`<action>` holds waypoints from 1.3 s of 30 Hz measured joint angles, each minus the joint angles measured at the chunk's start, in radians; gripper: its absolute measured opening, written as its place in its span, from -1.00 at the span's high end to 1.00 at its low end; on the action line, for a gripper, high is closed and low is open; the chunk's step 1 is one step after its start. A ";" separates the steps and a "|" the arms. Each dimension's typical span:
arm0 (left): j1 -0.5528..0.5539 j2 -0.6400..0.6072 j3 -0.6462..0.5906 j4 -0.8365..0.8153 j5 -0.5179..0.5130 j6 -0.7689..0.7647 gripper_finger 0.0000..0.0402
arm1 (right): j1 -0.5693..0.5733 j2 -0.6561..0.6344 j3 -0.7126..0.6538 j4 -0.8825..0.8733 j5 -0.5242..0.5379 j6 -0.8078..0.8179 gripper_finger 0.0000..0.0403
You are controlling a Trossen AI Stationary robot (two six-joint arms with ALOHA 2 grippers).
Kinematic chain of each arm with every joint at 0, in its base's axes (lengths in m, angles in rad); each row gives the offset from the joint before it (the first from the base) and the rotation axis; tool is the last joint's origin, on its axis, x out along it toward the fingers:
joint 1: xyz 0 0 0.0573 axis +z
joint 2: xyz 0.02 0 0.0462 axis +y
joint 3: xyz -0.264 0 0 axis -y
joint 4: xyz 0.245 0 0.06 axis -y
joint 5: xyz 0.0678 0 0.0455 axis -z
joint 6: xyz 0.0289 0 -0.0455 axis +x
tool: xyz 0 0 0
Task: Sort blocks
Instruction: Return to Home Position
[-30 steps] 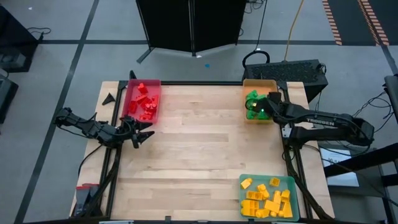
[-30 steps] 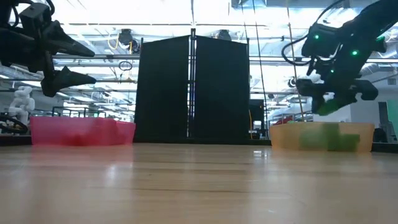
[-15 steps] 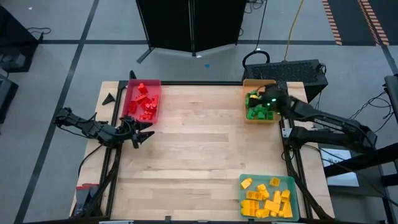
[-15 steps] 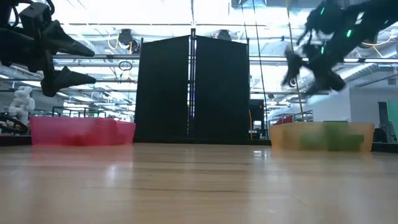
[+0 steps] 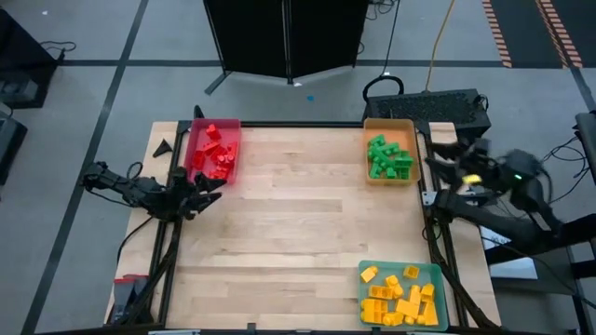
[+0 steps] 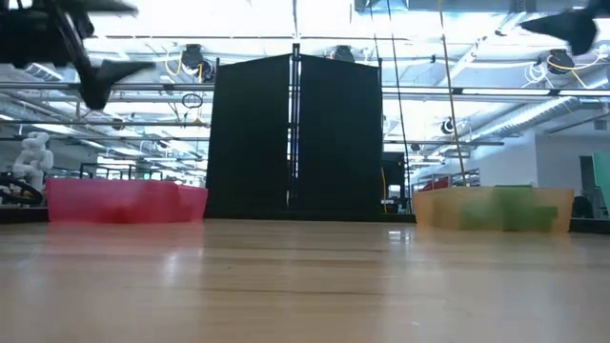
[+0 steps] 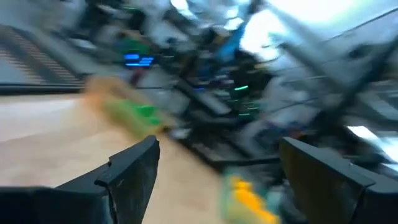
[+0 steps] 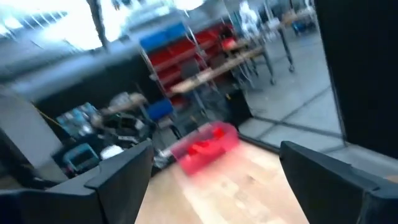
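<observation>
Wide and empty, the right claw [image 5: 447, 166] hangs off the tabletop's [image 5: 298, 233] right edge, green blocks [image 5: 388, 158] just inboard; left claw [image 5: 205, 191] wide too, left edge.

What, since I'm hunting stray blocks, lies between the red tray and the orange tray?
Nothing: the high view shows only bare wooden table between the red tray and the orange tray.
</observation>
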 joint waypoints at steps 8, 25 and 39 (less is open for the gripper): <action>0.012 -0.048 0.003 0.206 0.493 0.033 -0.65 | -0.002 -0.064 0.140 -0.174 -0.096 -0.084 -0.70; 0.361 -0.049 0.002 -0.106 0.603 0.058 -0.65 | -0.106 -0.109 0.070 -0.241 -0.145 -0.032 -0.70; 0.457 -0.049 0.003 -0.192 0.525 0.166 -0.65 | -0.159 -0.111 -0.304 0.275 -0.494 -0.052 -0.70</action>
